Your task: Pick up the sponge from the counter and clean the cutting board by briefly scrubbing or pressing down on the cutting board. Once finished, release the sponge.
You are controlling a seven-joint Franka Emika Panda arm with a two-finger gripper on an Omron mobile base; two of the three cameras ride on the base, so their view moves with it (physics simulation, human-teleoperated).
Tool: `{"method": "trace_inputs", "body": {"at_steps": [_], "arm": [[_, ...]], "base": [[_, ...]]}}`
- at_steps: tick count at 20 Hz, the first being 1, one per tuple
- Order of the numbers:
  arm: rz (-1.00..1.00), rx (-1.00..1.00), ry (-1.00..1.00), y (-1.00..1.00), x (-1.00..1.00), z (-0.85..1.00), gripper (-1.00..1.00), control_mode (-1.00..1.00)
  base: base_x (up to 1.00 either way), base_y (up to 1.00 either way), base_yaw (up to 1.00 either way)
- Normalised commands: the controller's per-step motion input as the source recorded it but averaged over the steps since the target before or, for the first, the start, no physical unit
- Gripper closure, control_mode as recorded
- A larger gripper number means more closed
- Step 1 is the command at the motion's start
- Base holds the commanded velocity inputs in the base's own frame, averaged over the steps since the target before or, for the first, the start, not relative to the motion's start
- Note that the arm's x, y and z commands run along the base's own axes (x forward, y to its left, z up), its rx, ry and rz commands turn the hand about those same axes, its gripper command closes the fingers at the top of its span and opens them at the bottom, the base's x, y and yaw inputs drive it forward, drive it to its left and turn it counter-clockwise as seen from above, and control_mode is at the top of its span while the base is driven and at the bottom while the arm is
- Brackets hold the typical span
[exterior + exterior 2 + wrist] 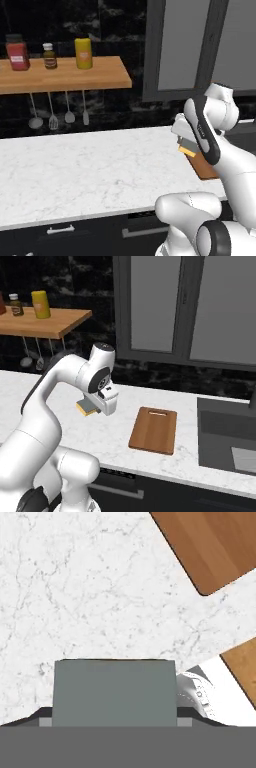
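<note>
Gripper (90, 406) is clamped on the sponge (88, 407), a yellow block with a grey-green scrub face, held in the air above the veined white marble counter (60, 421), left of the cutting board (154, 430) and not touching it. The board is flat reddish-brown wood with rounded corners and a handle slot at its far end. On the wooden wall shelf (75, 76): a yellow bottle (83, 53), a small brown jar (49, 56) and a red jar (18, 52), all lidded, contents not readable.

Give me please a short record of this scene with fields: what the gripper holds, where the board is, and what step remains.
gripper: its fingers are shut on the sponge, carried above the counter
sponge: grey scrub top faces the hand camera, yellow body below
cutting board: flat on the counter, to the sponge's right in the right base view, by the sink
contact: sponge not yet over the board
remaining: move over the board, press or scrub, release
</note>
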Motion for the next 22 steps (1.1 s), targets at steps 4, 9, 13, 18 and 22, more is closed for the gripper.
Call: {"method": "trace_inputs", "body": {"at_steps": [4, 9, 13, 18, 22], "arm": [[0.0, 0.0, 0.0, 0.0, 0.0, 0.0, 1.0, 1.0], [0.02, 0.0, 0.0, -0.28, 0.05, -0.12, 1.0, -1.0], [0.0, -0.08, 0.0, -0.31, 0.16, -0.41, 1.0, -1.0], [0.0, -0.13, 0.0, -0.12, 0.16, -0.54, 1.0, -1.0], [0.0, -0.12, -0.01, 0.03, 0.02, -0.93, 1.0, -1.0]], "base": [[0.12, -0.96, 0.11], [0.04, -0.31, 0.04], [0.0, 0.0, 0.0], [0.0, 0.0, 0.0], [0.0, 0.0, 0.0]]}}
